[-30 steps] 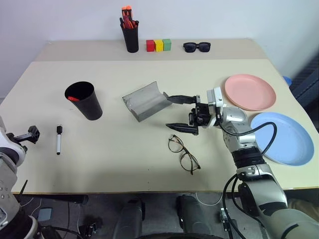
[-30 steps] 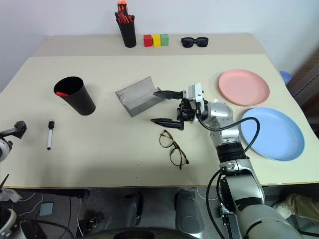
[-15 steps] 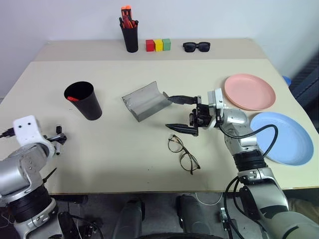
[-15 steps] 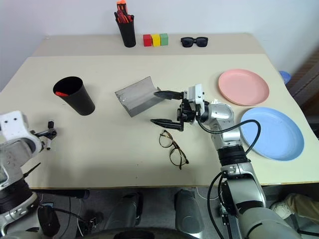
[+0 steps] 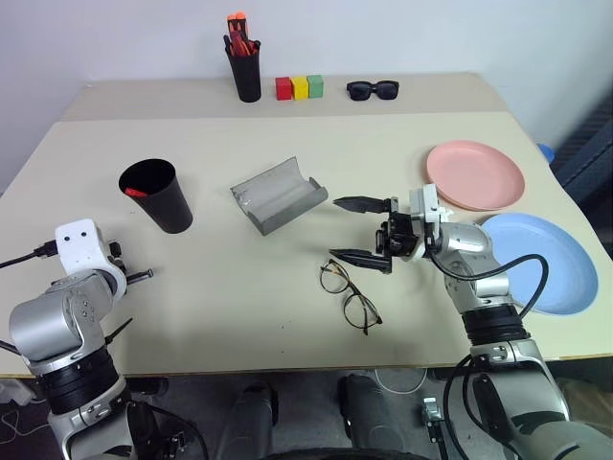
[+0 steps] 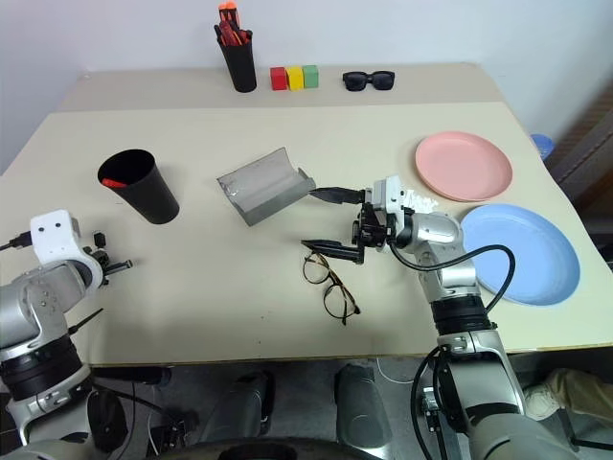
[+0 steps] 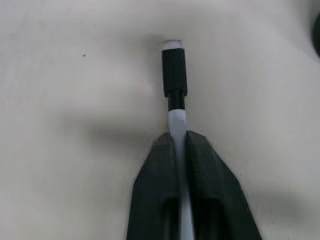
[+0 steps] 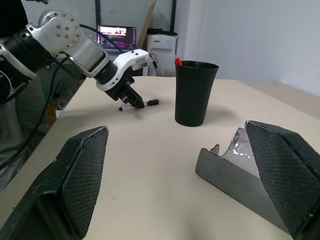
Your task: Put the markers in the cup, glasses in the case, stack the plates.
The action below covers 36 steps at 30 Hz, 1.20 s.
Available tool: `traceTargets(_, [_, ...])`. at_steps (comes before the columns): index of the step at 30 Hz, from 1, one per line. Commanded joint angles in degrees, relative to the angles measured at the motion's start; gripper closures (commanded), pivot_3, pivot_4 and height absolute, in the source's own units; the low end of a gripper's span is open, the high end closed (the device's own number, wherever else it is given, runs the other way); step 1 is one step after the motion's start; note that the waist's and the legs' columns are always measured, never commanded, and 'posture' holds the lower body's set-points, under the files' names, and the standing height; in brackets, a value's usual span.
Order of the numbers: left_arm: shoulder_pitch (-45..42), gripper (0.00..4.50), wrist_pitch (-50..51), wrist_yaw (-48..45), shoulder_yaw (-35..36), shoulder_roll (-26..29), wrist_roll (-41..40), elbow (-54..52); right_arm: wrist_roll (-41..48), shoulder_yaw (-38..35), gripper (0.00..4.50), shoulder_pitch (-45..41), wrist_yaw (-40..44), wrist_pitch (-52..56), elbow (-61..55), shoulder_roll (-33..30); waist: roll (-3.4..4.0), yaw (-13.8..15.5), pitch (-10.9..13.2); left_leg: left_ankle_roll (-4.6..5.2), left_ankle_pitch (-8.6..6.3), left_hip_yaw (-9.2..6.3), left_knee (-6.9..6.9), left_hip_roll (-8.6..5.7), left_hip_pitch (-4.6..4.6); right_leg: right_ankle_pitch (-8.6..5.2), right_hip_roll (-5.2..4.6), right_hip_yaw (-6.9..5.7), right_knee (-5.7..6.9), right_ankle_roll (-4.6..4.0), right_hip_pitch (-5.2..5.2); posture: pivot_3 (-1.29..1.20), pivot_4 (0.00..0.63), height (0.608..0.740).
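From the head views, the beige surface (image 5: 287, 268) carries the black cup (image 5: 156, 195) with a red-tipped marker (image 5: 137, 191) inside, the open grey case (image 5: 276, 195) near the middle, the wire glasses (image 5: 351, 297) lying flat nearer the front edge, and the pink plate (image 5: 475, 175) and blue plate (image 5: 533, 264) side by side, unstacked, on the right. The right pincer (image 5: 362, 231) hangs just above the glasses with its fingers spread wide, grasping nothing. The left pincer (image 6: 113, 267) sits low at the left edge, where its fingers are too small to read. The left wrist view fills that gap: the two black fingers (image 7: 205, 170) are clenched on the black-and-white marker (image 7: 175, 82), whose black cap sticks out ahead over the surface (whether it touches or is lifted cannot be told). The right wrist view looks across to the cup, the case and the left pincer holding the marker; the glasses lie outside this view, and the case is cut off by a finger.
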Motion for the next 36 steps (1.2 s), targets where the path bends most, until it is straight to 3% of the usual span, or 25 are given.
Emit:
traceTargets(1, [1.93, 4.48, 2.59, 0.32, 3.13, -1.94, 0.7, -5.46, 0.95, -1.37, 0.0, -0.58, -0.21, -0.4, -2.26, -0.58, 0.0, -0.13, 0.0, 0.0, 0.0, 0.01, 0.0, 0.0, -0.01, 0.0, 0.0, 0.01, -0.01, 0.0, 0.0, 0.0, 0.15, 0.74])
traceTargets(6, [8.66, 4.48, 3.53, -7.27, 1.69, -2.93, -4.85, -19.09, 0.86, -0.93, 0.0, -1.73, -0.58, -0.06, -1.68, -0.31, -0.03, -0.12, 0.02, 0.0, 0.0, 0.01, 0.0, 0.0, -0.06, 0.0, -0.01, 0.01, -0.04, 0.0, -0.01, 0.0, 0.15, 0.74])
traceTargets(12, [23.59, 4.48, -8.1, -19.55, -8.46, 6.26, -9.8, -31.91, 0.6, -0.51, 0.0, -3.35, -0.52, 0.24, -0.11, 0.24, -0.01, 0.21, 0.02, -0.03, 0.01, 0.01, 0.01, 0.01, -0.06, -0.01, 0.0, 0.0, -0.07, -0.04, -0.01, 0.0, 0.15, 0.74])
traceTargets(15, [25.69, 4.48, -15.99, -24.83, -13.94, 11.11, -10.94, -33.99, 0.57, -0.53, 0.0, -3.67, -0.75, 0.62, -0.23, 0.15, -0.01, 0.97, 0.02, -0.03, 0.0, 0.04, 0.02, 0.01, -0.07, -0.11, -0.02, 0.03, -0.17, -0.22, 0.02, 0.0, 0.15, 0.74])
traceTargets(19, [19.06, 4.48, -28.97, -26.55, -23.19, 14.68, -7.48, -29.94, 0.46, -0.93, 0.0, -2.8, -1.88, 1.05, -1.91, -0.55, 0.01, 1.63, 0.02, -0.04, 0.02, 0.03, 0.03, 0.01, -0.11, -0.05, 0.0, 0.0, -0.49, -0.4, 0.13, 0.0, 0.15, 0.74])
traceTargets(21, [13.51, 4.48, -31.1, -24.18, -24.7, 12.65, -7.0, -27.36, 0.58, -1.26, 0.0, -2.46, -2.59, 1.23, -2.54, -0.83, 0.02, 1.55, 0.03, -0.03, 0.02, 0.06, 0.0, 0.01, -0.11, 0.01, -0.01, 0.01, -0.72, -0.45, 0.22, 0.0, 0.15, 0.74])
traceTargets(24, [3.61, 4.48, -41.3, -16.02, -25.05, 6.25, -2.04, -21.68, 0.8, -1.72, 0.0, -1.76, -3.5, 1.44, -3.58, -1.5, -0.02, 1.98, 0.06, -0.02, 0.02, 0.06, -0.01, 0.0, -0.15, 0.12, -0.02, 0.0, -0.85, -0.23, 0.26, 0.0, 0.15, 0.74])
traceTargets(30, [-2.87, 4.48, -57.78, -6.7, -23.05, 0.08, 5.13, -12.44, 0.7, -1.65, 0.0, -2.37, -4.44, 1.27, -3.44, -1.81, 0.05, 2.02, 0.02, 0.0, 0.01, 0.08, -0.09, 0.02, -0.14, 0.23, 0.0, 0.0, -0.84, -0.04, 0.18, 0.0, 0.15, 0.74])
traceTargets(36, [-3.4, 4.48, -64.86, 0.31, -21.97, 0.35, 13.46, -3.2, 0.61, -1.38, 0.0, -3.64, -5.08, 1.73, -3.23, -1.64, 0.04, 2.24, 0.03, 0.01, 0.02, 0.08, -0.04, 0.02, -0.19, 0.24, 0.0, 0.0, -0.84, -0.02, 0.18, 0.0, 0.15, 0.74])
